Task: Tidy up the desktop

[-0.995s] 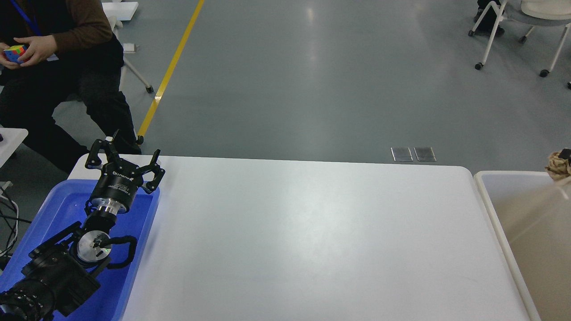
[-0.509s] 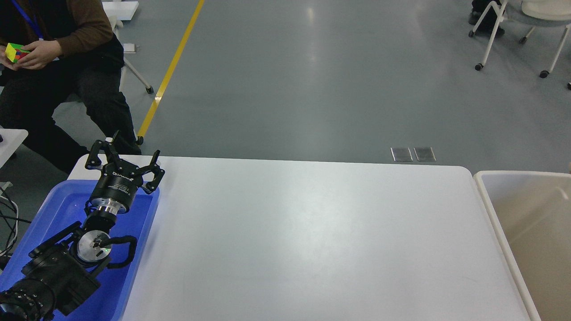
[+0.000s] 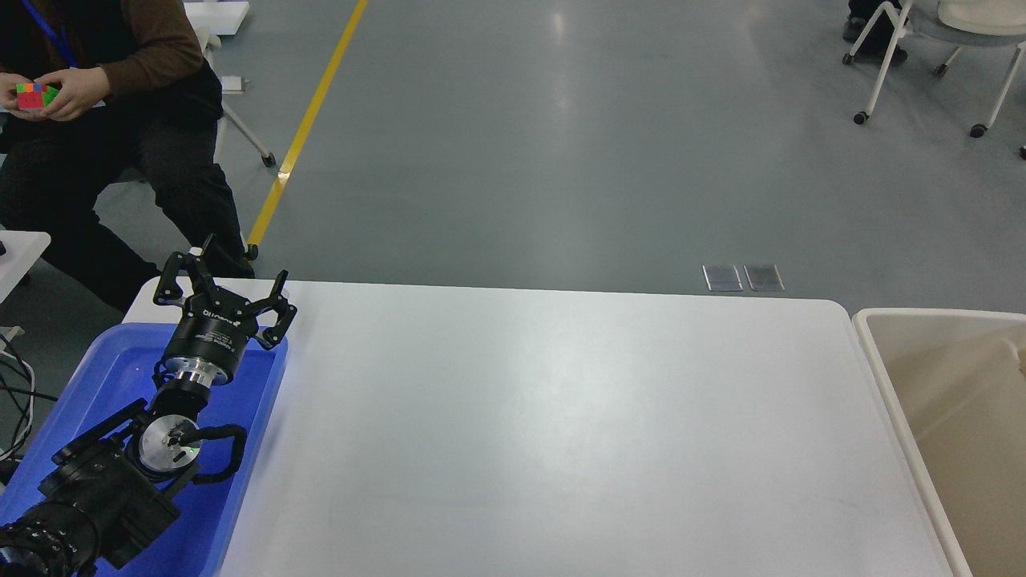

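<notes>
The desktop [image 3: 561, 425] is a large white tabletop with rounded corners that fills the middle of the head view, and its surface shows bare. My left gripper [image 3: 226, 276] is open and empty, its fingers spread. It hovers over the far end of a blue plastic tray [image 3: 104, 369] at the desktop's left edge. My left arm comes in from the bottom left over the tray. My right gripper is out of view.
A cream-white bin [image 3: 946, 433] stands against the desktop's right edge. A seated person [image 3: 104, 120] holding a colourful cube [image 3: 34, 94] is beyond the far left corner. Wheeled chairs [image 3: 930, 56] stand at the far right on the grey floor.
A brown crumpled thing and a dark part seen above the bin's far right edge one second ago have left the view. My left arm has not moved. The person keeps turning the cube.
</notes>
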{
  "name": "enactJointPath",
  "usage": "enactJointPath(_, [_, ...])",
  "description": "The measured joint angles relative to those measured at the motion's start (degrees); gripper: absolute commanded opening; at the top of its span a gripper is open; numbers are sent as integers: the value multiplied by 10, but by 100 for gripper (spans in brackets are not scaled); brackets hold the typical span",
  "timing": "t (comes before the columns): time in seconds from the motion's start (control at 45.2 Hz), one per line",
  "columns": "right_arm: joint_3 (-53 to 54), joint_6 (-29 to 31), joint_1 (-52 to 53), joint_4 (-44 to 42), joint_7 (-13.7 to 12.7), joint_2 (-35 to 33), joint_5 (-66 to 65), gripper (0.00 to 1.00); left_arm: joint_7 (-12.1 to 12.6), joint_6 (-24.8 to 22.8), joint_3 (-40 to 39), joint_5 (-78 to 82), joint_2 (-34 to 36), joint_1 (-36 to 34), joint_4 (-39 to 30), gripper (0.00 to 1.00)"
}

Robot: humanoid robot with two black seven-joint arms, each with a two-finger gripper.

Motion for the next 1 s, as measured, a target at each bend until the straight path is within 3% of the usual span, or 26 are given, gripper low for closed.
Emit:
enactJointPath(0.243, [30,-15,-29,-26,-14,31,11,0,-1,1,0,0,0,0,0,100])
enactJointPath(0.265, [31,-16,-31,-28,-15,33,11,5,-1,1,0,0,0,0,0,100])
enactJointPath(0.31, [34,-17,-34,-30,-16,36,12,51,-1,1,0,0,0,0,0,100])
enactJointPath(0.376, [36,-18,-39,-32,-17,39,14,79,-1,1,0,0,0,0,0,100])
enactJointPath(0.398, [37,-19,-41,-33,-17,39,15,100,-1,1,0,0,0,0,0,100])
enactJointPath(0.995, [80,-11,-44,-32,-18,28,14,100,-1,1,0,0,0,-1,0,100])
